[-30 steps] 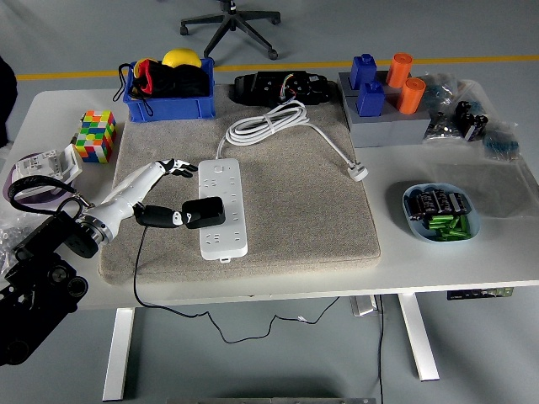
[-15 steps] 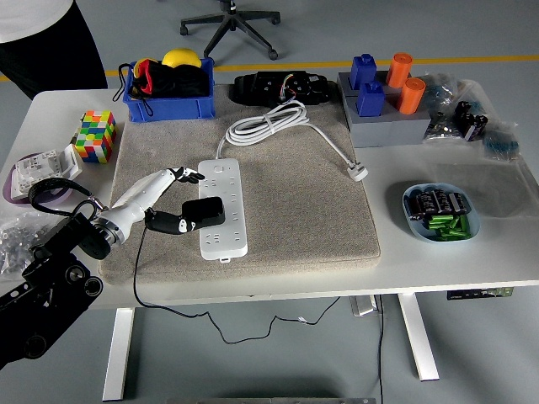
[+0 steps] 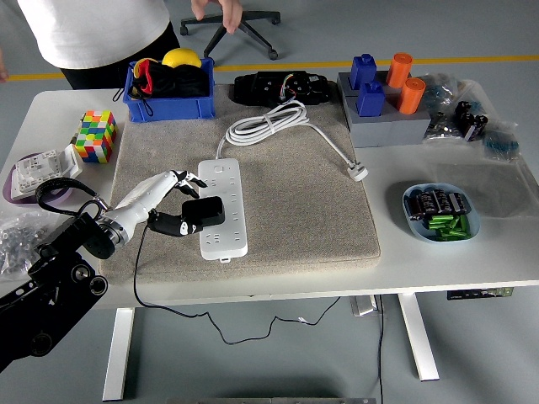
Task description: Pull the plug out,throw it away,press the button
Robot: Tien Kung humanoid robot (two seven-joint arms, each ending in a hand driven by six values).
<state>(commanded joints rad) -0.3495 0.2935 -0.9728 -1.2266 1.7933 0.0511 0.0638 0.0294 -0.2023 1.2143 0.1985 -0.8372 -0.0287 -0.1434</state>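
Observation:
A white power strip (image 3: pixel 224 210) lies lengthwise on the grey mat (image 3: pixel 286 202). A black plug (image 3: pixel 204 212) sits in its left side, and the plug's thin black cable (image 3: pixel 137 257) runs down over the table's near edge. My left hand (image 3: pixel 187 202) reaches in from the lower left and straddles the plug. Its thumb rests against the plug's left end, while the fingers (image 3: pixel 189 178) are spread above, at the strip's upper left edge, not closed on anything. My right arm is out of view.
The strip's own white cable (image 3: pixel 265 123) is coiled behind it, ending in a white plug (image 3: pixel 358 172). A blue bin (image 3: pixel 168 91) and a colour cube (image 3: pixel 94 135) stand at the back left. A bowl of batteries (image 3: pixel 440 212) is at right. A person in white (image 3: pixel 93 29) stands at the far left.
My left hand has shifted right and slightly down, its fingers dropping closer to the plug. A person in a white shirt has stepped in at the far left of the table.

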